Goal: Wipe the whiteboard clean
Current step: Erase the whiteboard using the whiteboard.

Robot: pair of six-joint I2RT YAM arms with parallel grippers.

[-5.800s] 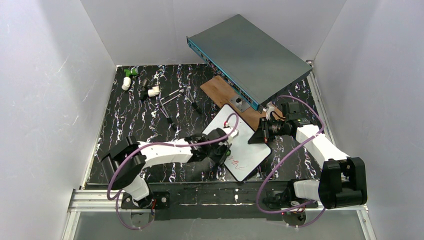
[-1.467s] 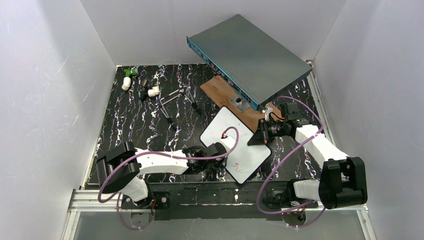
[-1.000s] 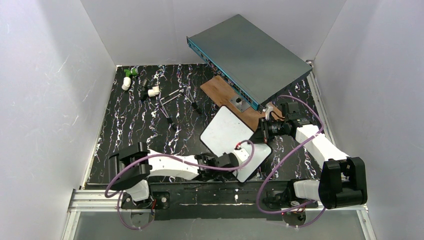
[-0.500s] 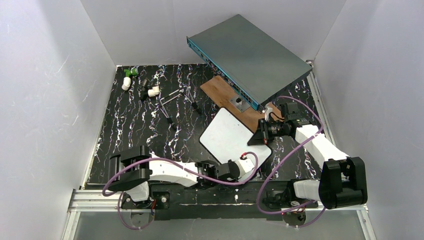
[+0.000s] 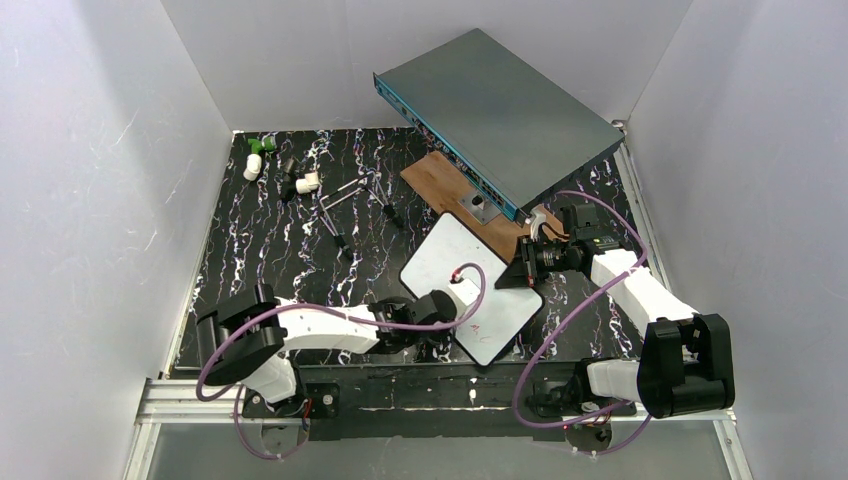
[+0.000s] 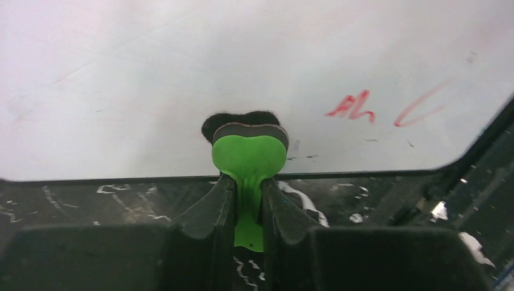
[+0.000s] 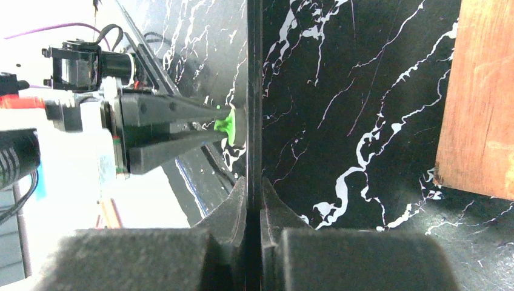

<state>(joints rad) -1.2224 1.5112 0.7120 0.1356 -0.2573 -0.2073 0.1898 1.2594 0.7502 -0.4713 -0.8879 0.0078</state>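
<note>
Back from the lower corner of the whiteboard [image 5: 445,255] at top-view centre, the left gripper [image 6: 248,183] pinches a green eraser [image 6: 249,150] at the board's lower-left edge; the right gripper [image 7: 253,187] clamps its edge. Best press flat, sweeping right onto the red marks [image 6: 351,108].

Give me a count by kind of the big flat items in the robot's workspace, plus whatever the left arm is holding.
whiteboard: 1
metal box: 1
wooden plank: 1
green eraser: 1
Total: 4
</note>
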